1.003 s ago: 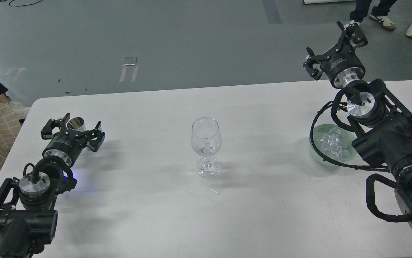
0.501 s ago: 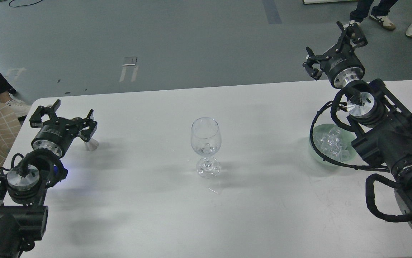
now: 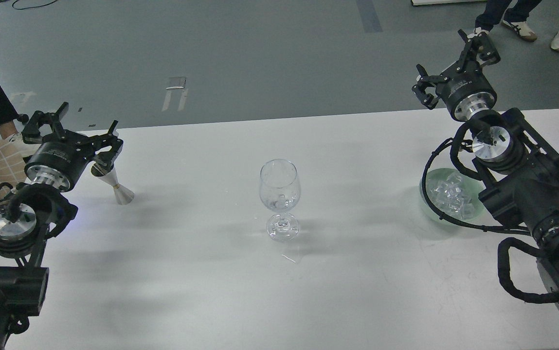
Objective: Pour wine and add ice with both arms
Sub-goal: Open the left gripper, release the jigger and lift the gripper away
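Black and shiny, our left pincer [image 3: 72, 131] hangs with its two fingers spread wide and nothing between them. Just below its right finger stands a small silver measuring cup [image 3: 114, 183], shaped like two cones joined at a thin waist. The cup sits on the white table [image 3: 201, 291] and we cannot tell if the finger touches its top.

Off to the right of that pincer, well apart from it, stands the wine glass [image 3: 279, 198]. It is upright on its round foot. Down in the bowl of the glass we see some clear bits that look like ice, and maybe a little wine, but it is too hard to tell them apart.

Our right pincer [image 3: 454, 63] is up high past the far edge of the table. Its fingers are spread wide too, and it holds nothing. Below it, closer to us, sits a pale green bowl [image 3: 425, 201] with a heap of ice [image 3: 449, 194] cubes inside. Part of our right arm [image 3: 527, 194] covers the bowl's right side, and its black cable crosses the left and near sides.
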